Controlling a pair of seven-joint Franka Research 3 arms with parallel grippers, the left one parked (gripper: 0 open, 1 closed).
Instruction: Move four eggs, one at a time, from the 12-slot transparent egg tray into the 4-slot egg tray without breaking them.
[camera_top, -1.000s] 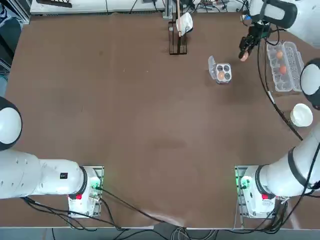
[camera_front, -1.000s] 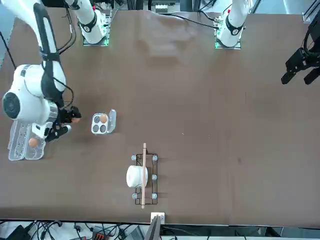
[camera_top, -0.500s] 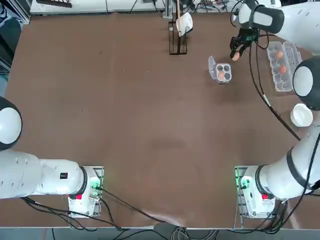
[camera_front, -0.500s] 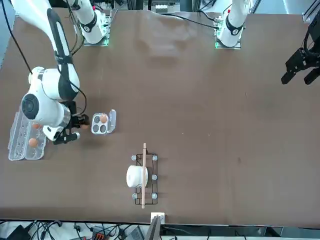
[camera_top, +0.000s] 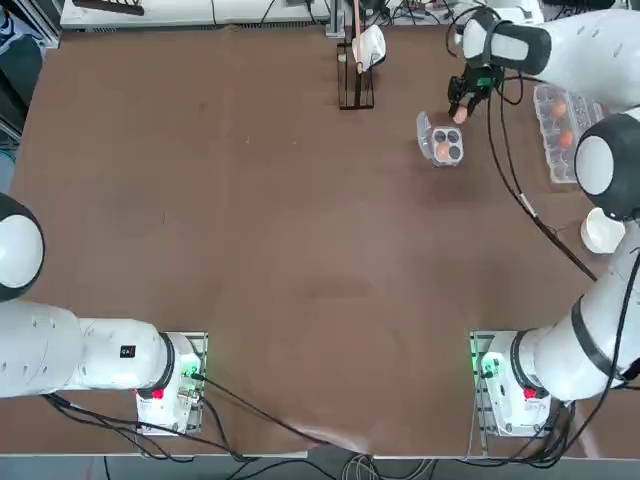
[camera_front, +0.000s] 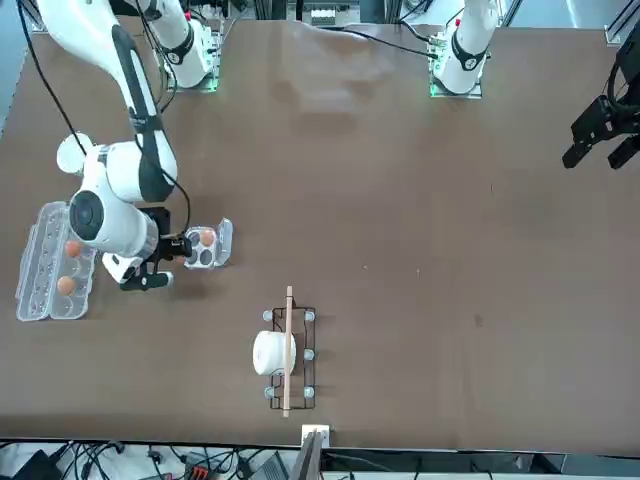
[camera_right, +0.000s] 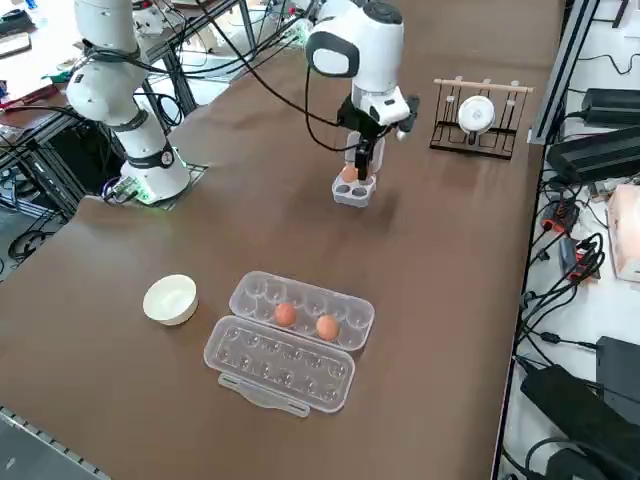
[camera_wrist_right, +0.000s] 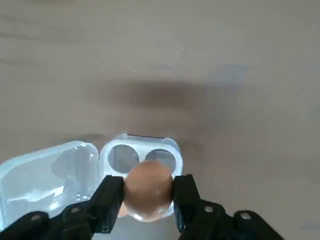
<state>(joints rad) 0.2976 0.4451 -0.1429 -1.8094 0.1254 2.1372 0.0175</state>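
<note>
Right tool (camera_wrist_right: 148, 196) (pinching an egg (camera_wrist_right: 148, 189)) now shifted over 4-slot egg tray (camera_wrist_right: 172, 147) edge, brown table around

four eggs (camera_wrist_right: 148, 187), two egg trays (camera_right: 290, 340), one bowl (camera_right: 169, 299), one rack (camera_right: 478, 117)

Clear glossy plastic 4-slot egg tray (camera_wrist_right: 142, 150), matt brown table (camera_top: 300, 250).

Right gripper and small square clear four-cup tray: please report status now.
Right gripper shut on orange-brown egg, above small square clear four-cup tray. One egg already inside. Nothing in the way.
</note>
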